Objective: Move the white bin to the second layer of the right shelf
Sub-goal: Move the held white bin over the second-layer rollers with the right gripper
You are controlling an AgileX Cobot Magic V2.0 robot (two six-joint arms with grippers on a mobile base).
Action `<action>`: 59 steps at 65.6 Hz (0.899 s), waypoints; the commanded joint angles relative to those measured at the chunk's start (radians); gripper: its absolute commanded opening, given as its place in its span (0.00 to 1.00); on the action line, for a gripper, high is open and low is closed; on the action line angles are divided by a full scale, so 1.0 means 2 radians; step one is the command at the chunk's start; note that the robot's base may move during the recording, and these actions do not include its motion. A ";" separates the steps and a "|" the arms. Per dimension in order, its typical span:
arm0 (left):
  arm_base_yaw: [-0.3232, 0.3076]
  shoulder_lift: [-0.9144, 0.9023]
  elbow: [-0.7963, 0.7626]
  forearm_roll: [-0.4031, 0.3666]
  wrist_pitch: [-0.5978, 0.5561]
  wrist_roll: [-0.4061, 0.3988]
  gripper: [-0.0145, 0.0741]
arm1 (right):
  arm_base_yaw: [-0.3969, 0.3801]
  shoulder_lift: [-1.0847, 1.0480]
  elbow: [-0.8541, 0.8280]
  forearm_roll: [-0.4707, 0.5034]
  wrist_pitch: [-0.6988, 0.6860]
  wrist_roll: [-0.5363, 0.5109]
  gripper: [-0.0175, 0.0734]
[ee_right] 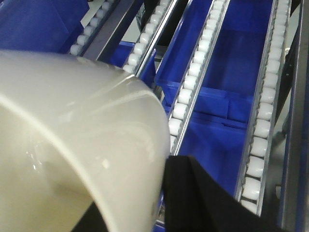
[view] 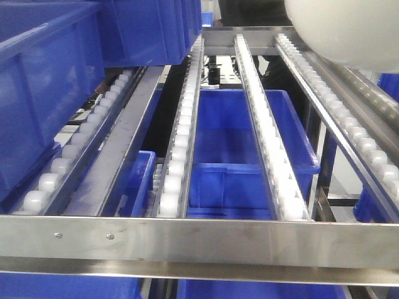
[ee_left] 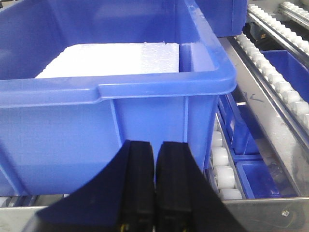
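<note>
The white bin hangs in the top right corner of the front view, above the right-hand roller rails. In the right wrist view the white bin fills the left half, and my right gripper is shut on its wall, one black finger outside and the other inside. Below it lies the right shelf second layer, long rails of white rollers behind a flat steel front bar. My left gripper is shut and holds nothing, just in front of a blue crate.
The blue crate before the left gripper holds a white foam slab. More blue crates stand on the rollers at the left. Another blue crate sits on the level beneath the rails. A steel side rail runs along the right.
</note>
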 commanded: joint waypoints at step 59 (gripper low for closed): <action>-0.003 -0.007 0.018 0.000 -0.043 -0.002 0.26 | 0.040 0.347 -0.096 0.025 -0.112 -0.001 0.25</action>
